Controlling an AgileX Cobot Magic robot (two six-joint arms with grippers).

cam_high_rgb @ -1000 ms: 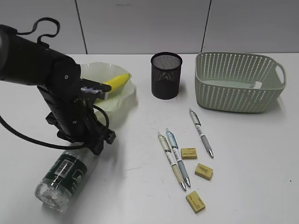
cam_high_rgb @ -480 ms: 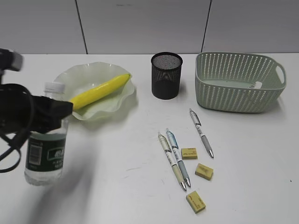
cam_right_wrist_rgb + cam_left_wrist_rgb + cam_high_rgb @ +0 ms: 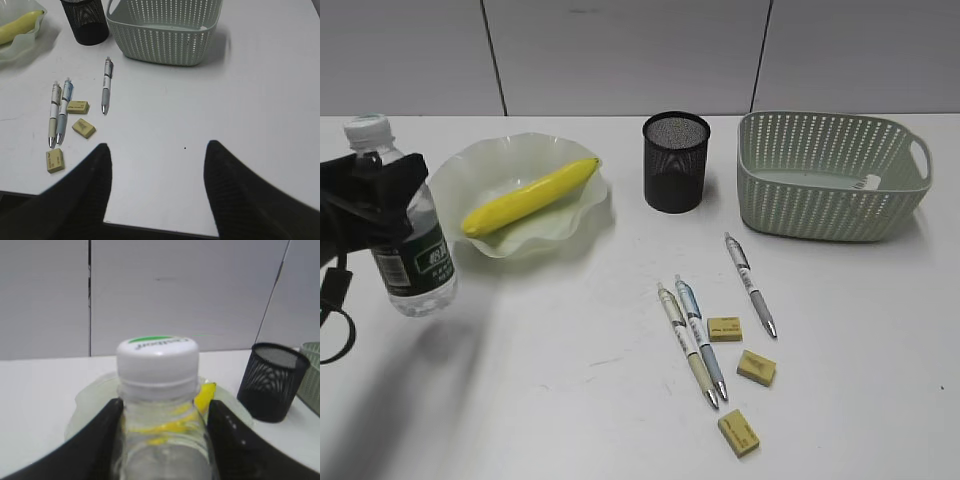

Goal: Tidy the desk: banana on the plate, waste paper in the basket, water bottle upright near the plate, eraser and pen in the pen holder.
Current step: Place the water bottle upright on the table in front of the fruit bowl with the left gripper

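My left gripper (image 3: pixel 382 188) is shut on the neck of the water bottle (image 3: pixel 412 245), which is nearly upright at the desk's left, just left of the plate (image 3: pixel 588 212). In the left wrist view the jaws (image 3: pixel 162 412) clasp the bottle (image 3: pixel 157 360) below its white cap. The banana (image 3: pixel 530 195) lies on the plate. The waste paper (image 3: pixel 867 182) lies in the basket (image 3: pixel 800 205). Three pens (image 3: pixel 696 340) and three erasers (image 3: pixel 756 367) lie on the desk (image 3: pixel 570 400) in front of the pen holder (image 3: pixel 675 165). My right gripper (image 3: pixel 157 150) is open and empty over the desk's near right.
In the right wrist view the pens (image 3: pixel 56 117), erasers (image 3: pixel 83 128), pen holder (image 3: pixel 85 20) and basket (image 3: pixel 165 35) lie ahead to the left. The desk's front edge runs just beneath the right jaws.
The bottle lay on its side under the left arm a second ago. It now stands nearly upright in the left gripper, and has moved back and left beside the plate.
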